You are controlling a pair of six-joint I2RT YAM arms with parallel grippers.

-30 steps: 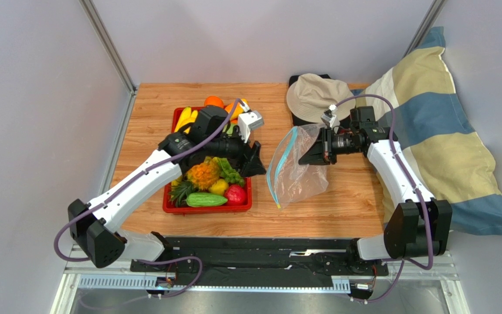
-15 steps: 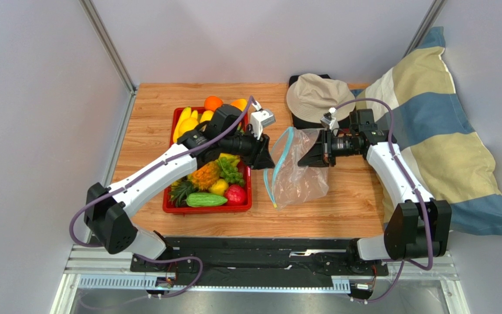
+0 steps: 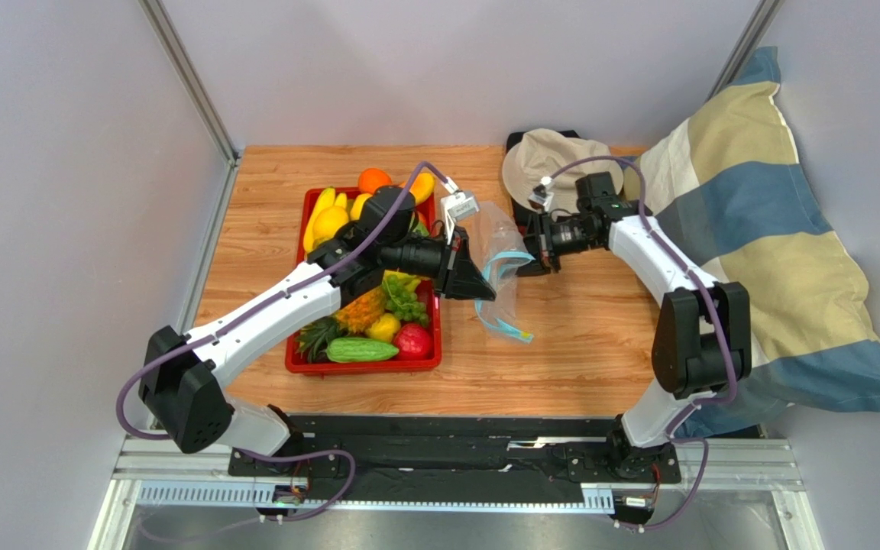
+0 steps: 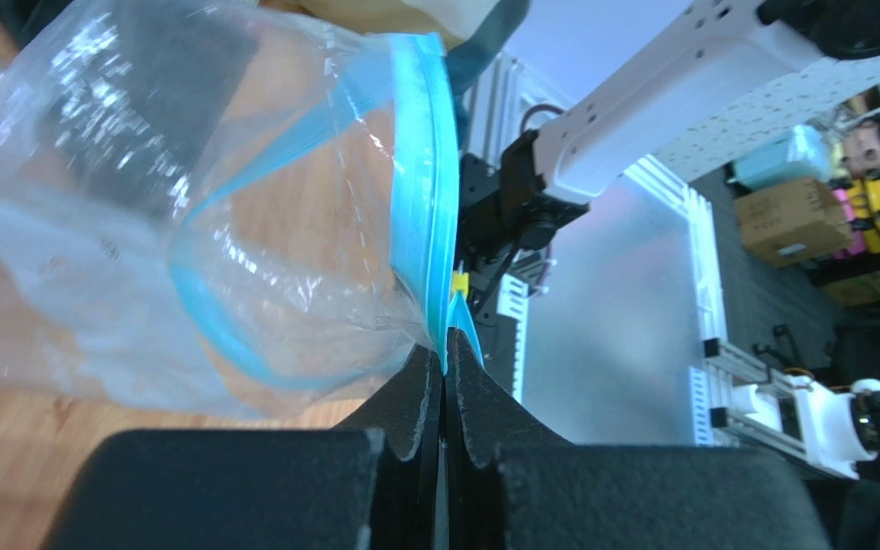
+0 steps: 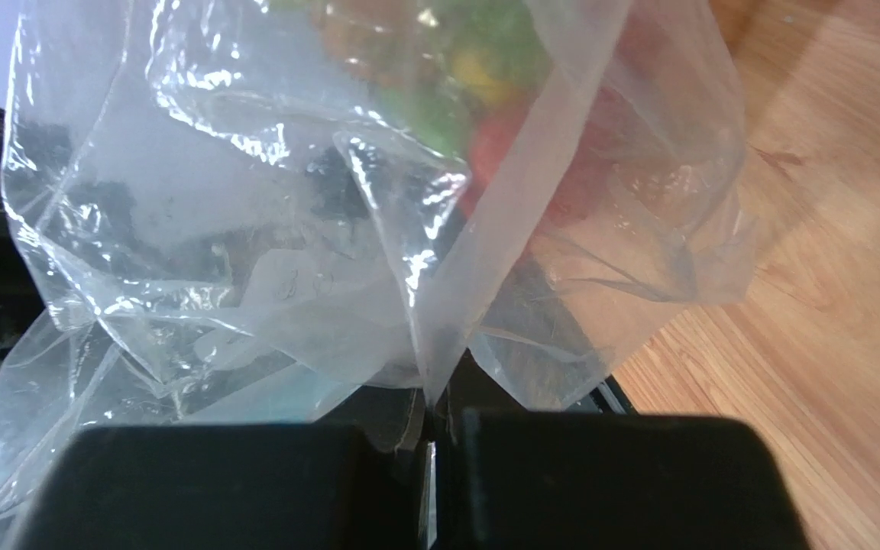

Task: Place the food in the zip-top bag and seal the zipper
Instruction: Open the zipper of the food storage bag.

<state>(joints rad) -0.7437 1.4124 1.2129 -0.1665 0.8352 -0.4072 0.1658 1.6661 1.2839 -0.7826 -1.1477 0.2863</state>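
The clear, crinkled bag (image 3: 503, 303) is held just right of the red tray (image 3: 364, 368), its blue zipper (image 4: 422, 195) edge running far to near. The left claw (image 4: 445, 364) clamps the zipper; the right claw (image 5: 430, 403) clamps the bag's clear film.

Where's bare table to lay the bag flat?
Bare wood: near-right, between zip-top bag, pillow and table edge; also left of the red tray. Crowded: far middle, where left gripper and right gripper pinch the bag by the hat.
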